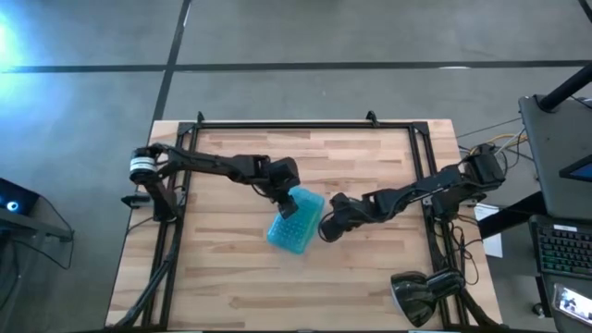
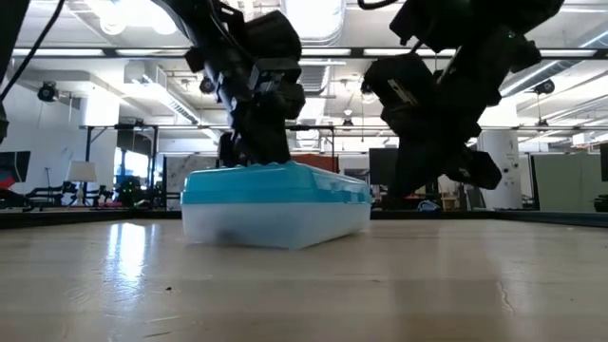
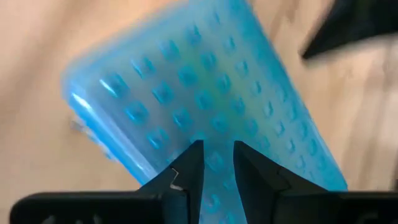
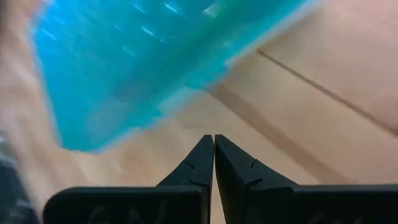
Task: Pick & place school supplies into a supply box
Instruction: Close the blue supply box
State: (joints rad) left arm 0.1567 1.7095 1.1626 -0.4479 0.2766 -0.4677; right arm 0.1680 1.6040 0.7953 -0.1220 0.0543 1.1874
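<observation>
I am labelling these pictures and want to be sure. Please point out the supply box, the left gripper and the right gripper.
supply box (image 1: 296, 222): high view, middle of its turquoise bumpy lid.
left gripper (image 3: 217, 163): left wrist view, midway between its fingertips, over the lid.
right gripper (image 4: 213, 144): right wrist view, between its shut fingertips, beside the box.

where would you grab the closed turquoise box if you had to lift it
Grip the small rectangular plastic box with the bumpy turquoise lid across its narrow width, near the middle, coming straight down from above. It lies flat and shut on the wooden table, long sides free. The left gripper is already over the lid; the right gripper sits shut beside it.
</observation>
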